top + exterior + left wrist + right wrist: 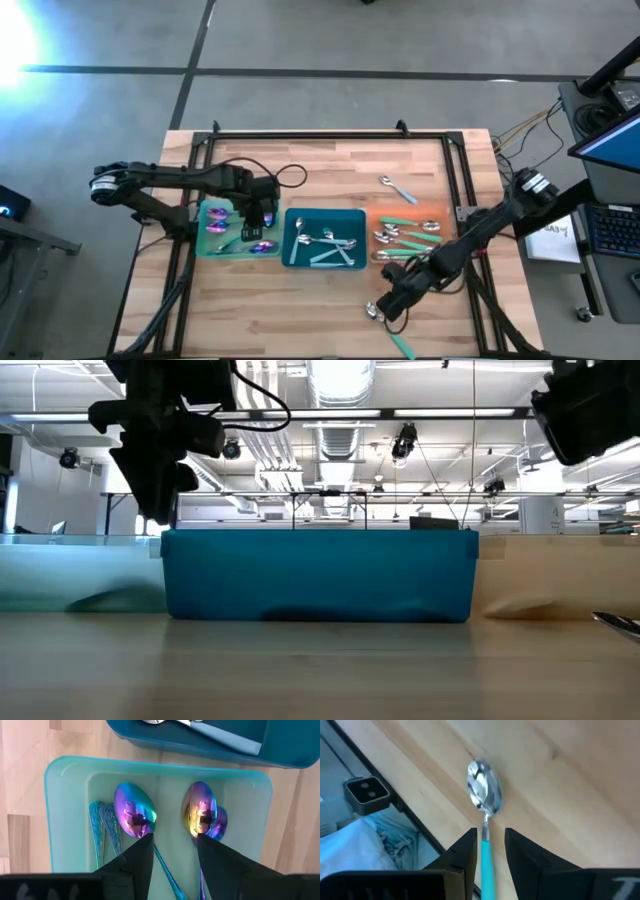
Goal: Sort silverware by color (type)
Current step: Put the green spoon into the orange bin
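Observation:
Several iridescent purple-pink spoons (135,815) (200,815) lie in the pale green tray (65,805), with one bowl peeking from behind another. My left gripper (174,840) hangs open just above them, pointing down, nothing between its fingers; the high view shows my left gripper (262,222) over that tray. Near the table's front edge a teal-handled silver spoon (484,787) lies flat on the wood. My right gripper (490,845) is open above it, one finger on either side of the handle (486,865), apart from it.
The teal tray (290,240) in the middle holds silver and teal-handled spoons. The orange tray (425,212) on the right holds several more. One teal-handled spoon (397,188) lies loose behind the orange tray. A black frame (330,135) runs round the table's far side.

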